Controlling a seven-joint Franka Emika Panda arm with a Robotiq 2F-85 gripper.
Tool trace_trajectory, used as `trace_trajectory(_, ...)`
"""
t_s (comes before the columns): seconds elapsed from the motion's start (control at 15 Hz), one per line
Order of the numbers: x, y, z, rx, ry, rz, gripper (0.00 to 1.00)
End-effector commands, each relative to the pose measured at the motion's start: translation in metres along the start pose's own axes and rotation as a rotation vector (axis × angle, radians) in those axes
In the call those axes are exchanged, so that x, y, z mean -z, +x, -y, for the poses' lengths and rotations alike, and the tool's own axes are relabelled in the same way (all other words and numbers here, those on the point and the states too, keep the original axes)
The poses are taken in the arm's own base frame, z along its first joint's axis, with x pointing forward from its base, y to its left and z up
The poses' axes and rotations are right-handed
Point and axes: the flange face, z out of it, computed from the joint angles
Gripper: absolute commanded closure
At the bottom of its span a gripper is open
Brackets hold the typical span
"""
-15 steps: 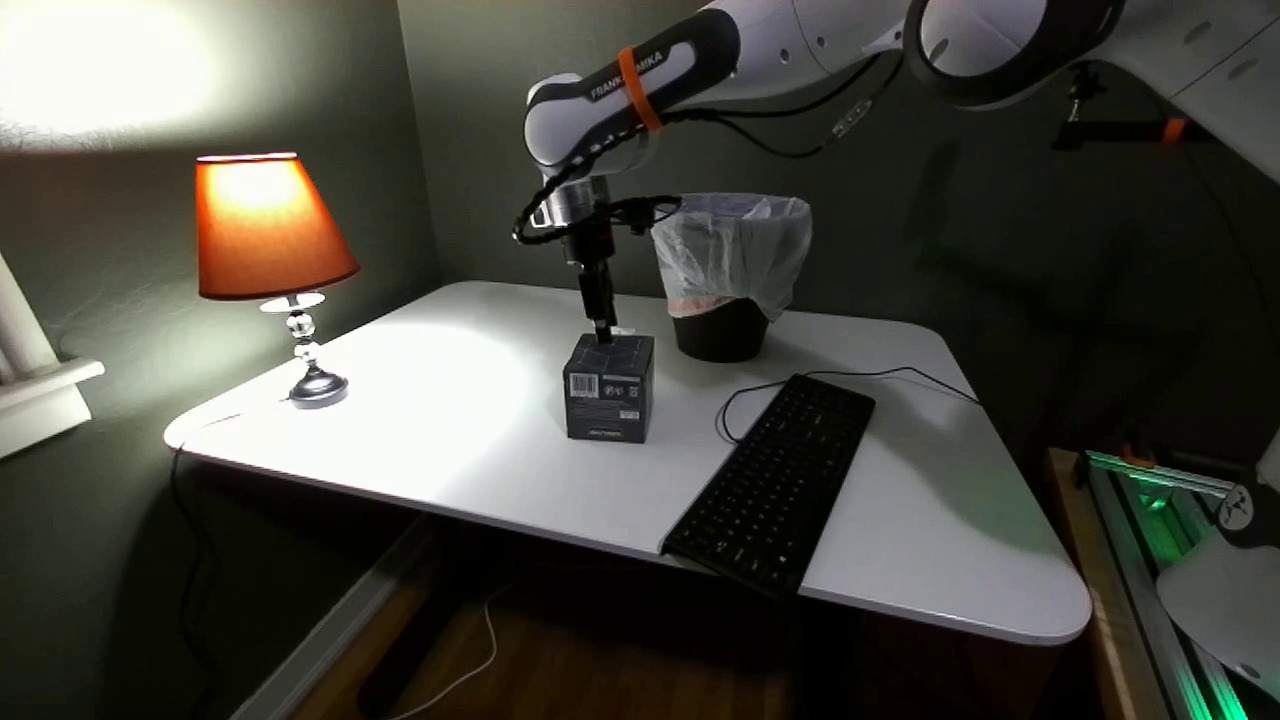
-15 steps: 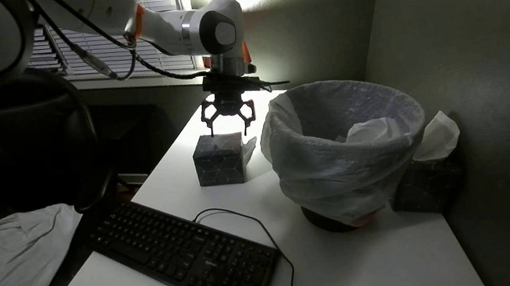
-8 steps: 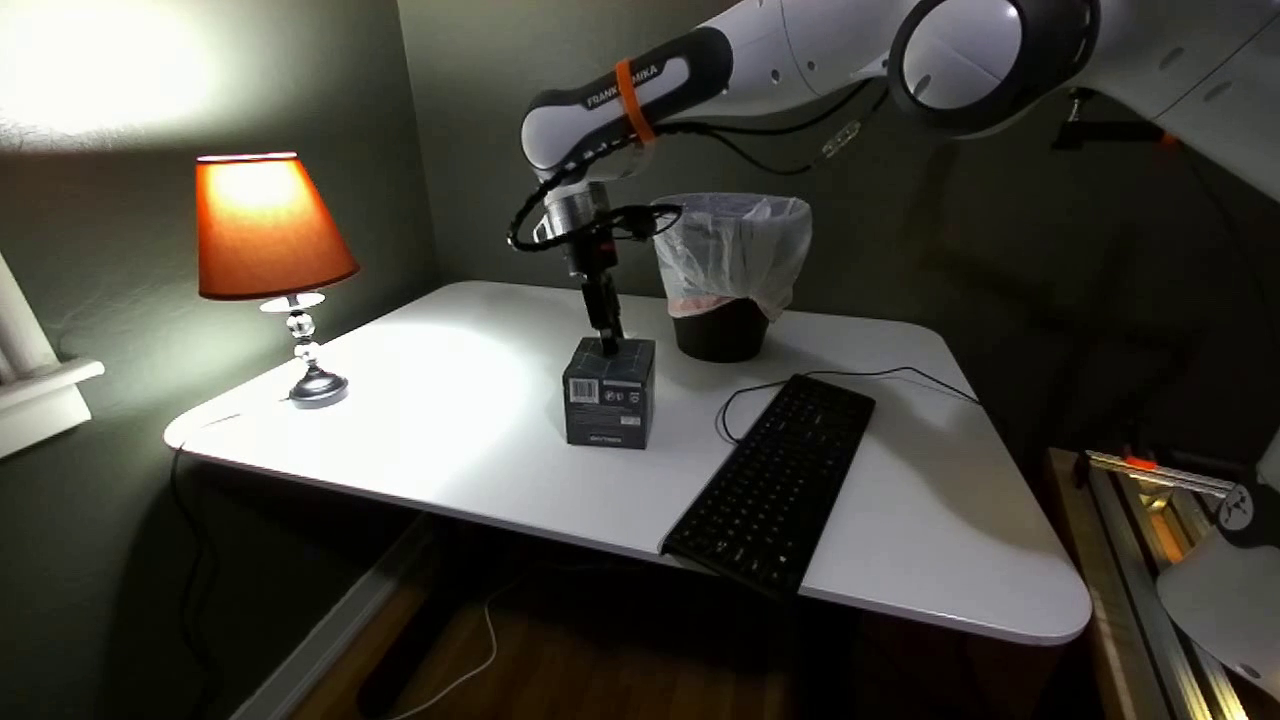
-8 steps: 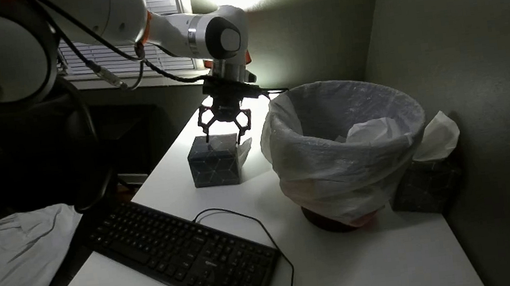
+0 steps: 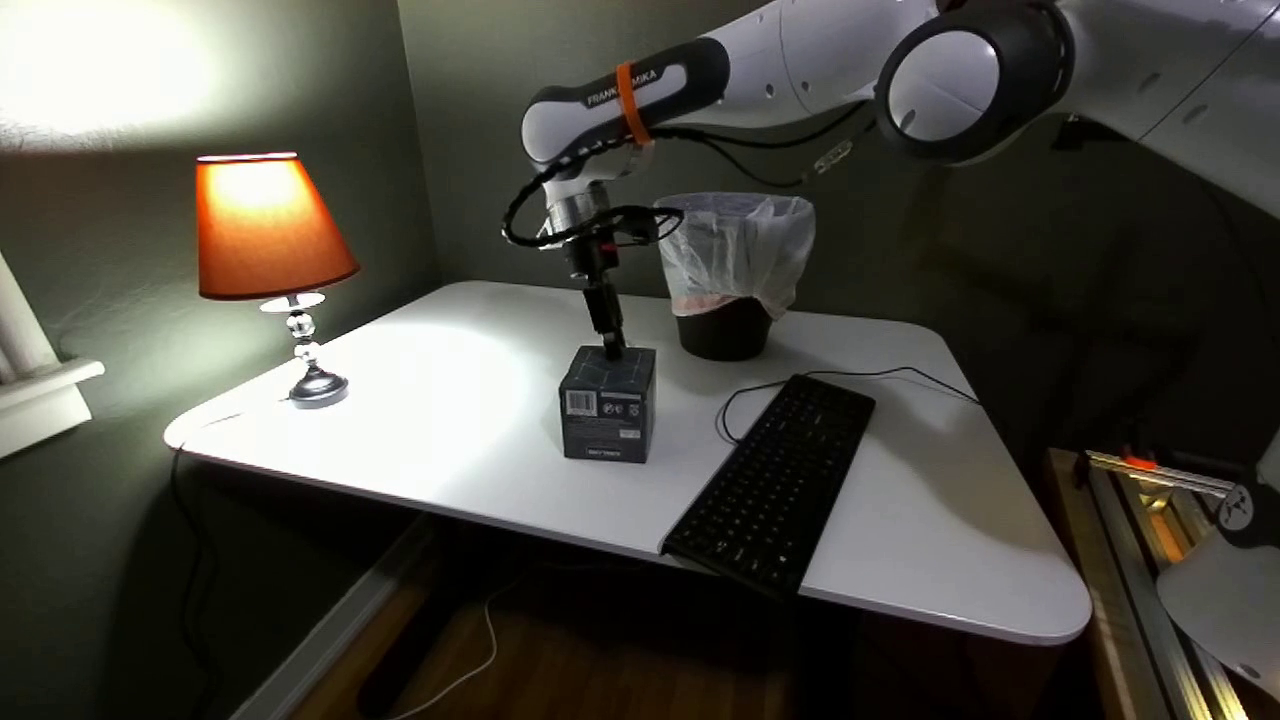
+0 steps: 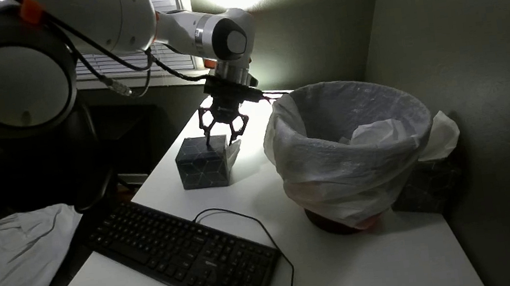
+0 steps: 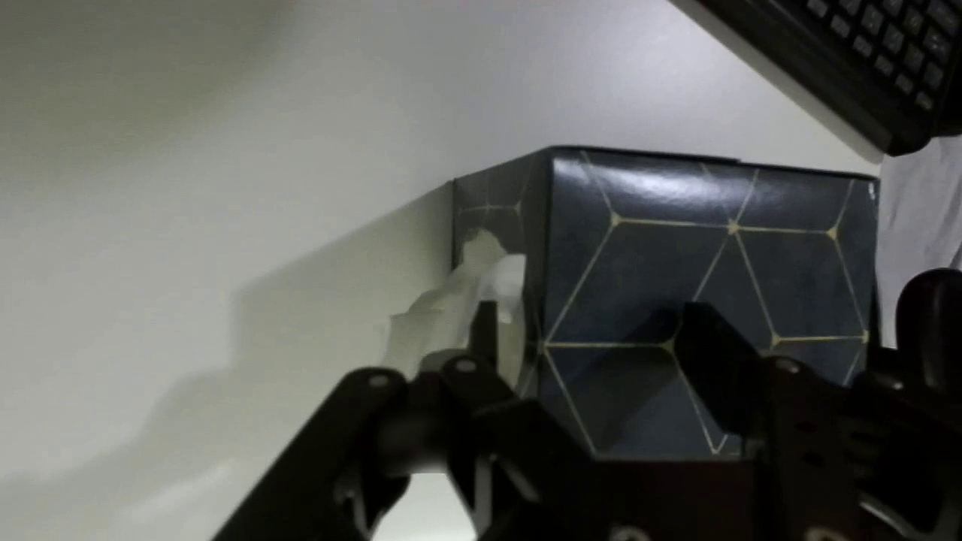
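Observation:
A dark tissue box (image 5: 605, 410) with thin pale geometric lines stands on the white table in both exterior views. White tissue (image 6: 233, 154) sticks out sideways from one face. My gripper (image 6: 220, 143) points down at the box's top with its jaws apart. In the wrist view one of the fingers (image 7: 695, 330) lies over the patterned top face, its shadow close beside it. The opposite finger (image 7: 485, 327) is past the box's edge, in front of the tissue (image 7: 443, 308). Whether either tip presses on the box is hard to tell.
A bin (image 6: 349, 166) with a translucent liner and crumpled white tissue inside stands close by. Behind it is another dark box (image 6: 425, 186) with tissue. A black keyboard (image 5: 775, 480) overhangs the table (image 5: 400, 430) edge, its cable curving behind. An orange lamp (image 5: 265, 235) stands at a corner.
The gripper has come lower and its fingers have drawn closer together. The tissue box has slid away from the bin, toward the table's edge. The bin has shifted slightly.

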Motion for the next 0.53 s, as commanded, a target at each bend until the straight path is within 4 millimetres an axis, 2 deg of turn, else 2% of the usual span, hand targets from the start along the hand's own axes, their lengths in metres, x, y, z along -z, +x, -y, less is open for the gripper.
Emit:
trace_trajectory(0.0, -0.0111, 0.0044, -0.0083, -0.008, 0.041, -0.016, 0.05)
trace_trajectory(0.07, -0.0140, 0.0050, -0.0089, -0.008, 0.049, -0.016, 0.00)
trace_trajectory(0.2, -0.0193, 0.0064, -0.0091, -0.006, 0.065, -0.015, 0.00)
trace_trajectory(0.27, -0.0207, 0.0073, -0.0083, -0.001, 0.072, -0.016, 0.26)
trace_trajectory(0.4, -0.0195, 0.0087, -0.0059, 0.005, 0.080, -0.022, 0.25)
trace_trajectory(0.47, -0.0178, 0.0089, -0.0041, 0.009, 0.087, -0.024, 0.32)
